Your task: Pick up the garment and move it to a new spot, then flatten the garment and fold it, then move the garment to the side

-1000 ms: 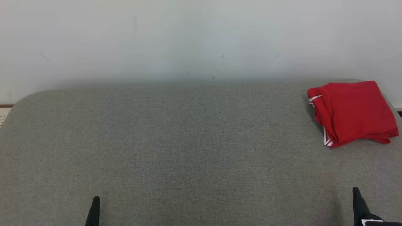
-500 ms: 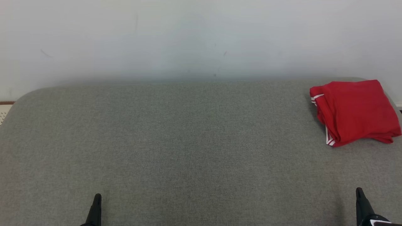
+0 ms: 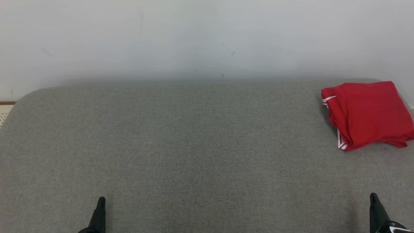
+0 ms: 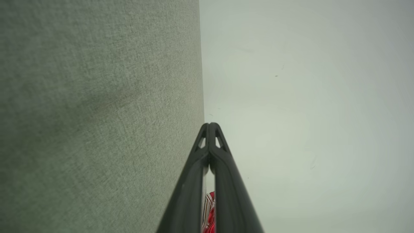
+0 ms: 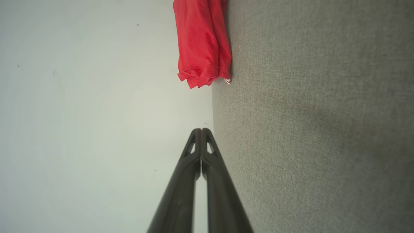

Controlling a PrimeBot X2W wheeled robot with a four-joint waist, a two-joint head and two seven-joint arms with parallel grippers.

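The garment (image 3: 367, 115) is red with white stripes and lies folded at the far right of the grey upholstered surface (image 3: 194, 145), near its back edge. In the right wrist view the garment (image 5: 202, 42) sits well ahead of my fingers. A sliver of the garment (image 4: 209, 213) peeks between my fingers in the left wrist view. My left gripper (image 3: 101, 202) stands at the lower left, shut and empty. My right gripper (image 3: 374, 198) stands at the lower right, shut and empty, well short of the garment. Both show closed tips: left gripper (image 4: 210, 125), right gripper (image 5: 201, 130).
A pale wall (image 3: 207, 38) rises right behind the grey surface. The surface has rounded back corners, and a strip of floor (image 3: 5, 113) shows past its left corner.
The whole head view has shifted slightly, so the camera moved. Both grippers stay shut and low in the view. The garment lies as before.
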